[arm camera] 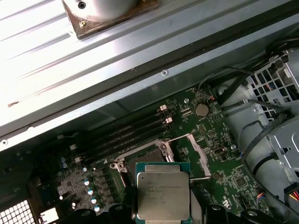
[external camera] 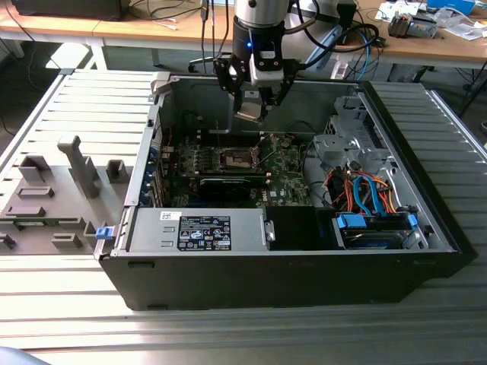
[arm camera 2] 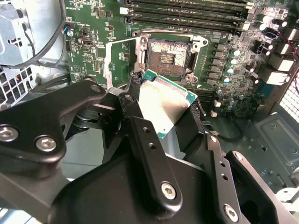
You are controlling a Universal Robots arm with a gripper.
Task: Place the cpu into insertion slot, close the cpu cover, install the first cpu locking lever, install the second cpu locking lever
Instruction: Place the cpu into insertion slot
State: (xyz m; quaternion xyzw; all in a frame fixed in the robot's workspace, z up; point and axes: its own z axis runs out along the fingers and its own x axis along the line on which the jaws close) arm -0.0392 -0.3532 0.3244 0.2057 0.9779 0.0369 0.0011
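Note:
My gripper (external camera: 255, 105) hangs over the open computer case and is shut on the cpu (external camera: 249, 115), a flat silver-topped square chip on a green edge. In both wrist views the cpu (arm camera 2: 163, 105) (arm camera: 163, 193) sits between the black fingers (arm camera 2: 140, 135), above and apart from the board. The insertion slot (arm camera 2: 168, 58) (arm camera: 148, 156) (external camera: 238, 158) lies uncovered below it, a dark square socket with a metal rim. The cpu cover (arm camera 2: 110, 60) (arm camera: 198, 150) is swung open beside the slot.
Long black memory slots (arm camera 2: 187, 11) run beside the socket. A black expansion card (external camera: 228, 182) lies nearer the case front, with the power supply (external camera: 202, 228), a drive cage (external camera: 346, 144) and coloured cables (external camera: 369, 194) around. Grey fixtures (external camera: 68, 190) stand on the table at the exterior view's left.

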